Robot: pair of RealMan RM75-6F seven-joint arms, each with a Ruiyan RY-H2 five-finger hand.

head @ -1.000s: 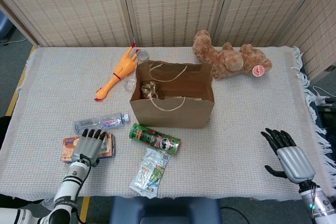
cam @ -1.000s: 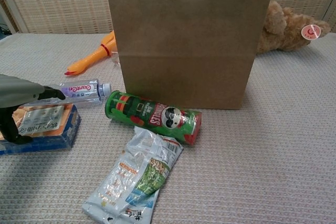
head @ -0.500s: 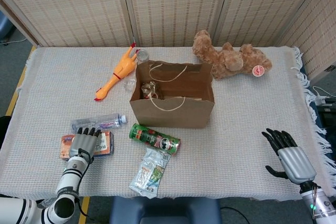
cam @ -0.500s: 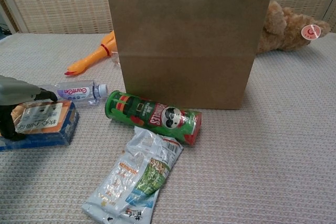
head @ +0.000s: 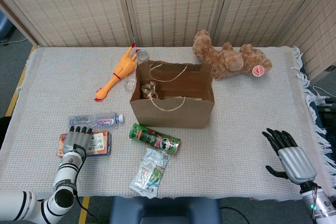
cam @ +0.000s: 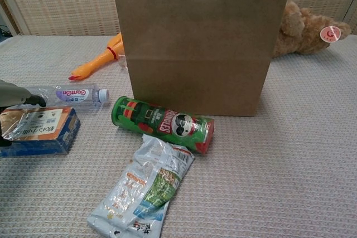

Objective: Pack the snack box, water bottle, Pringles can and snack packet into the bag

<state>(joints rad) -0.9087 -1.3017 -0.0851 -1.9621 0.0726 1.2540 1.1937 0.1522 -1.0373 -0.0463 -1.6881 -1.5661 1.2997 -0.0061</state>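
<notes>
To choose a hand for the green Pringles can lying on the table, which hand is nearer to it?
Left. The left hand rests on the orange snack box, just left of the green Pringles can; the right hand is open at the far right table edge.

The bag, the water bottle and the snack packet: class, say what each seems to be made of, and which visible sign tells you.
Bag: apparently brown kraft paper, matte, with sharp fold edges.
Water bottle: probably clear plastic, see-through with a printed label.
Snack packet: likely glossy plastic or foil film, judging by its crinkles and shiny highlights.
</notes>
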